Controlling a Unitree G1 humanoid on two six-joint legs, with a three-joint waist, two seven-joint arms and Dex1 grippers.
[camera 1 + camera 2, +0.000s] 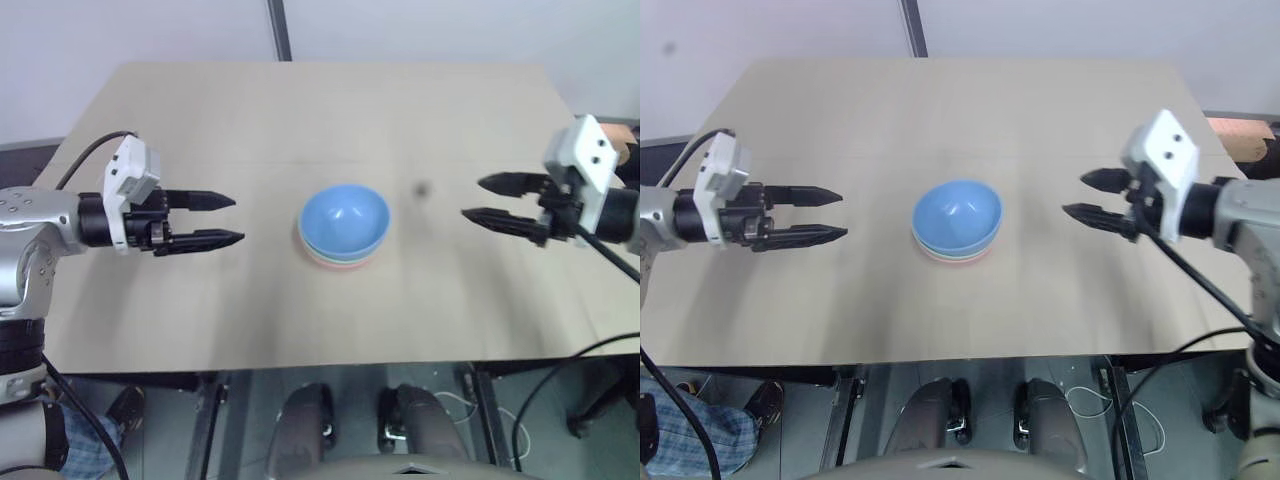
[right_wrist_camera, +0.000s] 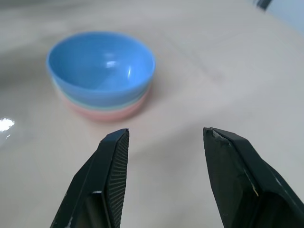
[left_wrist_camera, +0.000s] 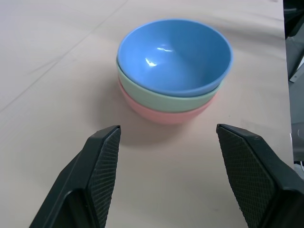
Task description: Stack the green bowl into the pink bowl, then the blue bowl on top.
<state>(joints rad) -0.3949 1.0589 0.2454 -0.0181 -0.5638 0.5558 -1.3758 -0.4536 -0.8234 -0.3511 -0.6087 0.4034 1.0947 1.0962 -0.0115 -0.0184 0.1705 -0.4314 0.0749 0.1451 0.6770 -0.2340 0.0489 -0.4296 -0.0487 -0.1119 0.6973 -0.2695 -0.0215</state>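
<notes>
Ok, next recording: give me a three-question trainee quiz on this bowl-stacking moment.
1. True or false: the small sky-blue plastic bowl sits on top of the stack.
2. Which bowl touches the beige table: A, the mint-green plastic bowl; B, the salmon-pink plastic bowl; C, the blue one?
3. Fill in: the left gripper and right gripper are both ____ and hold nothing.

Key: 1 true; 2 B; 3 open.
</notes>
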